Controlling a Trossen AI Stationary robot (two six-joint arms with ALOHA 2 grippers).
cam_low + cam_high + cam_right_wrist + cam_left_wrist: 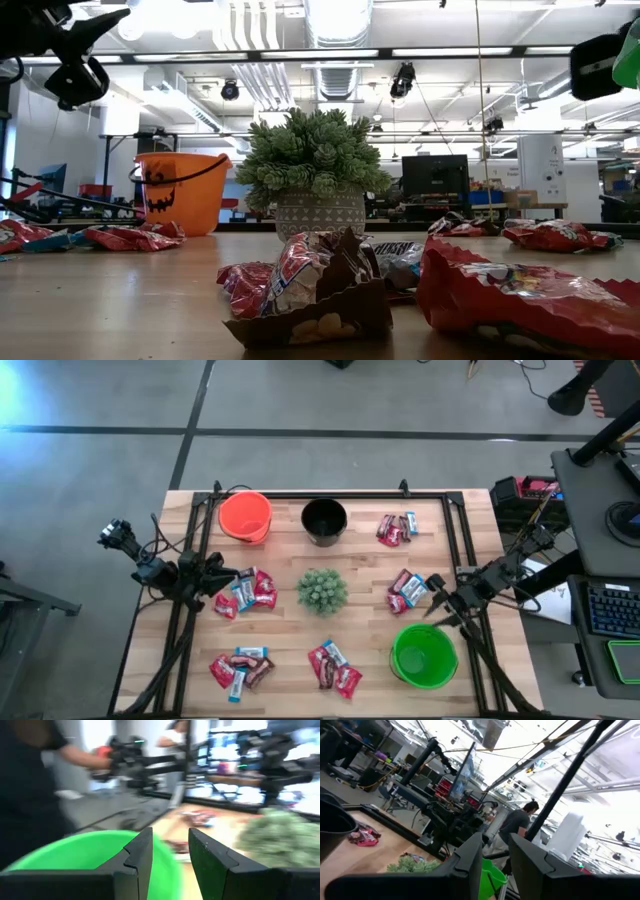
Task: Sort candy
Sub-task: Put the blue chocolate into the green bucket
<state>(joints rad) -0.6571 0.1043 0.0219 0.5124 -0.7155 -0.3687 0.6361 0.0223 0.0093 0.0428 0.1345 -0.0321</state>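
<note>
Five heaps of candy (246, 591) lie scattered over the worktop (280, 640) around a spiky green plant (322, 590), with orange (245, 516), black (324, 520) and green (424, 654) buckets. Left gripper (212, 574) hangs beside one heap, right gripper (435, 600) beside another; both jaws stand narrowly parted, holding nothing.

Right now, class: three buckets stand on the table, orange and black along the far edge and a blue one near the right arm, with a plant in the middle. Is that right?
Not quite. The bucket near the right arm is green, not blue, as the high view shows. The orange bucket and black bucket do stand along the far edge, with the plant in the middle.
</note>
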